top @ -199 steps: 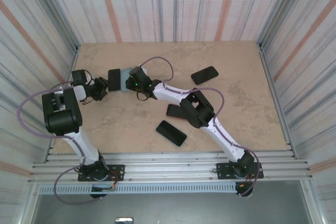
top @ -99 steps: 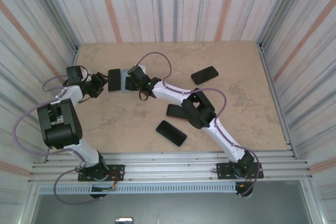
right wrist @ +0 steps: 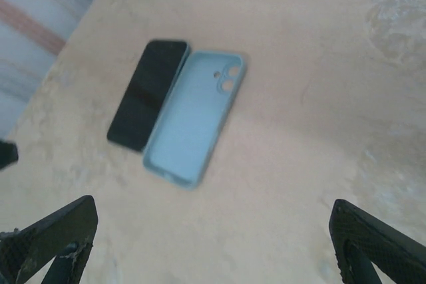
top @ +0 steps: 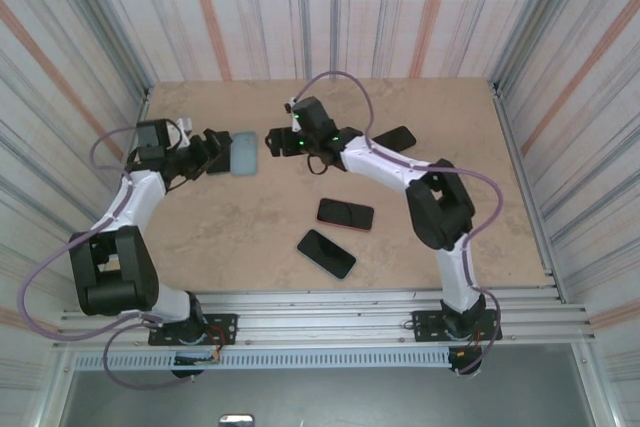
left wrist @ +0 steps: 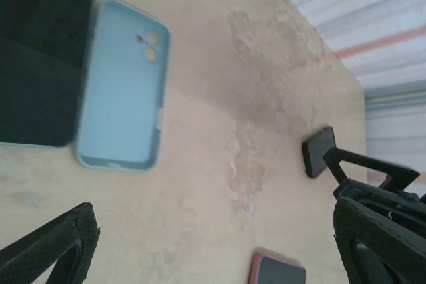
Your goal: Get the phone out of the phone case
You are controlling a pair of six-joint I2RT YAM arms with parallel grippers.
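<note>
On the left gripper [left wrist: 212,214] the fingers stand wide apart, holding nothing; likewise on the right gripper [right wrist: 213,207]. The left arm [top: 135,197] bends in left of the one empty light blue phone case [top: 244,153]; the right arm [top: 385,162] stretches to its right. The black phone [right wrist: 148,93] lies outside, touching its left edge. Right of the case, three more: a second black phone [top: 390,142], a red-cased phone [top: 345,213], a third black phone [top: 326,253]

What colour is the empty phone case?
The phone case is light blue, clearest in the right wrist view.
</note>
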